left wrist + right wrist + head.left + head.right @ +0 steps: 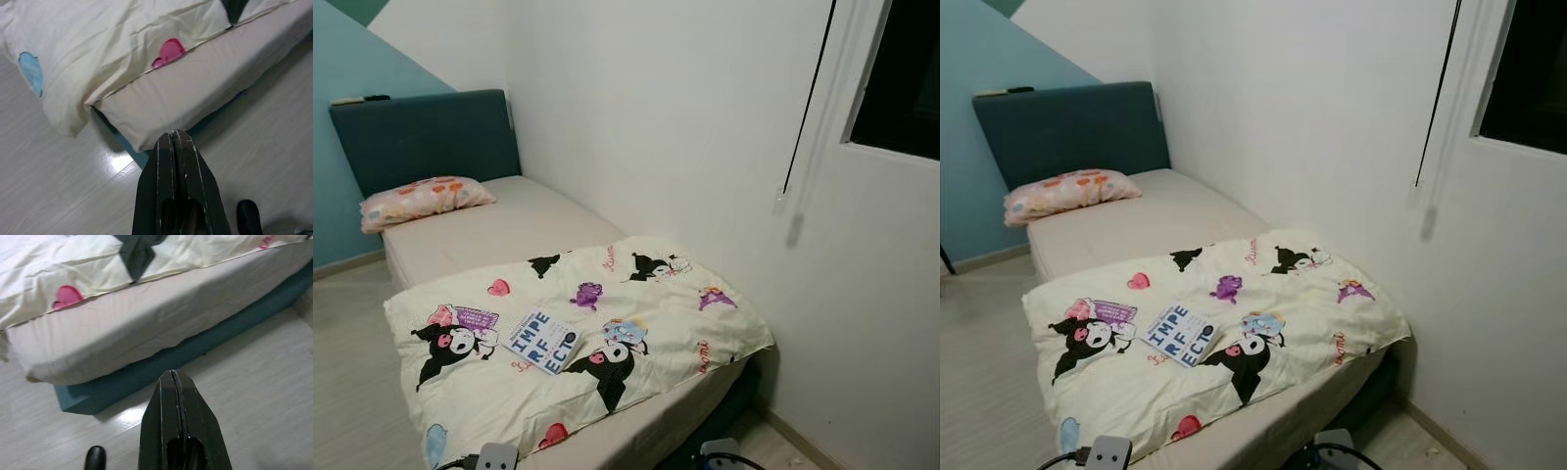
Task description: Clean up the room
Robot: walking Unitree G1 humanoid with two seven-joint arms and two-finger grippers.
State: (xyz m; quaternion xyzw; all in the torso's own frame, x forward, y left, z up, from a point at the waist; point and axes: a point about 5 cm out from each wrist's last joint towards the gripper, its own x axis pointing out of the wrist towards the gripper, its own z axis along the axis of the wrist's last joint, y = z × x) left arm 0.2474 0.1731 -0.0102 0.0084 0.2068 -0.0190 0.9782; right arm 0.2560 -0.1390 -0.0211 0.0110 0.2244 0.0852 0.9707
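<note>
A single bed (509,230) runs along the white wall, with a teal headboard (426,137) and a floral pillow (423,199) at its far end. A cream cartoon-print duvet (597,323) covers the near half, and a book (542,341) with large letters lies on it. My left gripper (173,134) hangs shut with nothing in it above the floor by the bed's near corner. My right gripper (172,374) is likewise shut and empty, low in front of the bed's foot and its teal base (161,367).
Pale wood floor (347,372) lies to the left of the bed. The white wall (685,127) borders the bed's right side, with a dark window (906,78) and a hanging black cord (808,108). Open floor sits in front of the bed foot.
</note>
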